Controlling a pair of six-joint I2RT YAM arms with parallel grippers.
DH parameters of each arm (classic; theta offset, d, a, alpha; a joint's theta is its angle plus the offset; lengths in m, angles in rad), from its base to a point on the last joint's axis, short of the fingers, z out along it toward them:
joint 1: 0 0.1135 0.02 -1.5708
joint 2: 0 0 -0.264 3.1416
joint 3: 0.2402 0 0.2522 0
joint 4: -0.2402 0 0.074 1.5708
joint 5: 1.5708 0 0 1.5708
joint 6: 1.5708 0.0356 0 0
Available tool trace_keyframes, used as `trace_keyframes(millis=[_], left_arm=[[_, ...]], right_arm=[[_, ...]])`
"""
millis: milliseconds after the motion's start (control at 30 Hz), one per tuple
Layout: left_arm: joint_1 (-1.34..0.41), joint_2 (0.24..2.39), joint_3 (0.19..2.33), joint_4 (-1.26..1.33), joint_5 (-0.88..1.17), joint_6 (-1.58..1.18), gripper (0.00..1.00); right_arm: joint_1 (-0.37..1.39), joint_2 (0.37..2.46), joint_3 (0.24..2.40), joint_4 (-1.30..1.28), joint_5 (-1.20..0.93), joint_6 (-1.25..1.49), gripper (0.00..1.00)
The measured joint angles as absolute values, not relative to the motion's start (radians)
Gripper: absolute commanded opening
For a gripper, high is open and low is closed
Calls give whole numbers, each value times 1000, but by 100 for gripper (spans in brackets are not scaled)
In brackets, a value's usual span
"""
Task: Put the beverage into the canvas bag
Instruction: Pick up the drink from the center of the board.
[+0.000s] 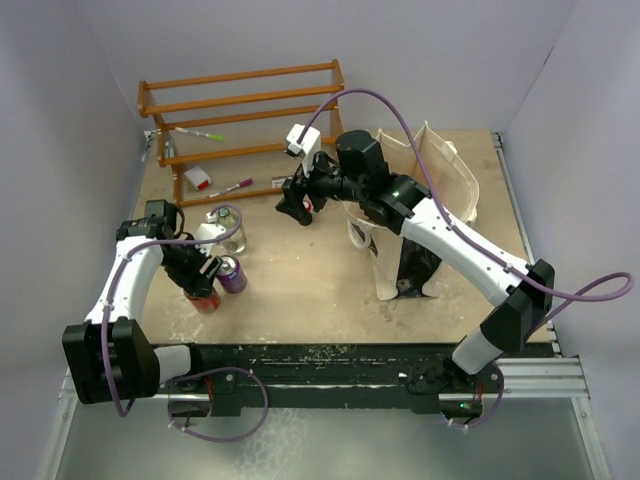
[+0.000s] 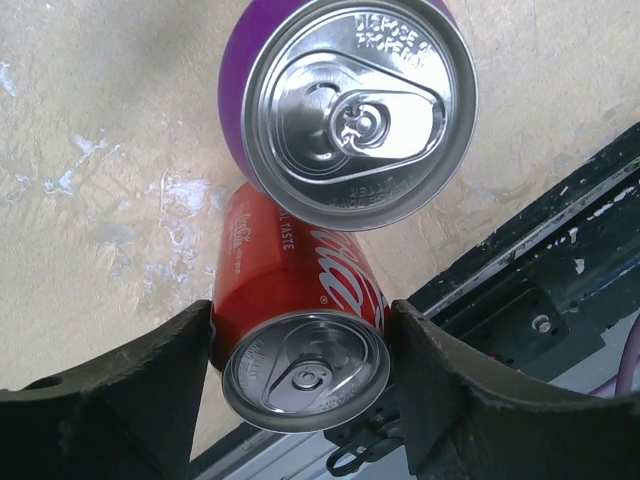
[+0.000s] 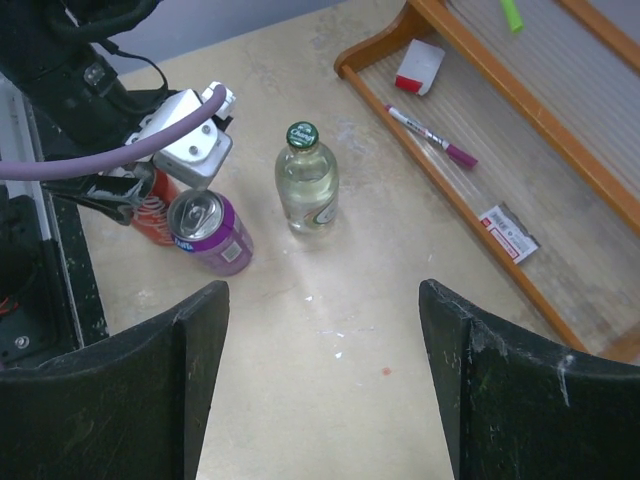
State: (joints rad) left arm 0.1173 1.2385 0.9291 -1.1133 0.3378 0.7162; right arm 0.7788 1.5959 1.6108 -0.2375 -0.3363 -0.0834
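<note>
A red cola can (image 2: 290,270) stands on the table (image 1: 300,270) near its front left edge, and it also shows in the top view (image 1: 206,300). My left gripper (image 2: 300,375) is shut on it, one finger on each side. A purple can (image 2: 350,100) stands right beside it. A clear glass bottle (image 3: 306,185) with a green cap stands a little further back. The cream canvas bag (image 1: 445,180) with its black panel stands upright at the right. My right gripper (image 3: 320,370) is open and empty, hovering over the middle of the table left of the bag.
An orange wooden rack (image 1: 240,100) stands at the back left, with markers (image 3: 432,140) and a small red-and-white box (image 3: 418,66) on its shelves. The black front rail (image 1: 330,365) runs just beside the red can. A purple cable (image 3: 90,160) hangs over the left arm.
</note>
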Motion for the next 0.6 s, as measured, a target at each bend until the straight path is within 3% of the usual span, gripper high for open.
trace_keyframes(millis=[133, 367, 600], left_arm=[[117, 1238, 929, -1112, 340, 706, 35], [117, 1226, 945, -1162, 310, 704, 0], [118, 1200, 1272, -1372, 258, 744, 0]], right_arm=[[772, 1583, 1610, -234, -327, -93, 79], [734, 1581, 1605, -234, -318, -99, 80], [651, 1581, 1622, -245, -301, -104, 80]])
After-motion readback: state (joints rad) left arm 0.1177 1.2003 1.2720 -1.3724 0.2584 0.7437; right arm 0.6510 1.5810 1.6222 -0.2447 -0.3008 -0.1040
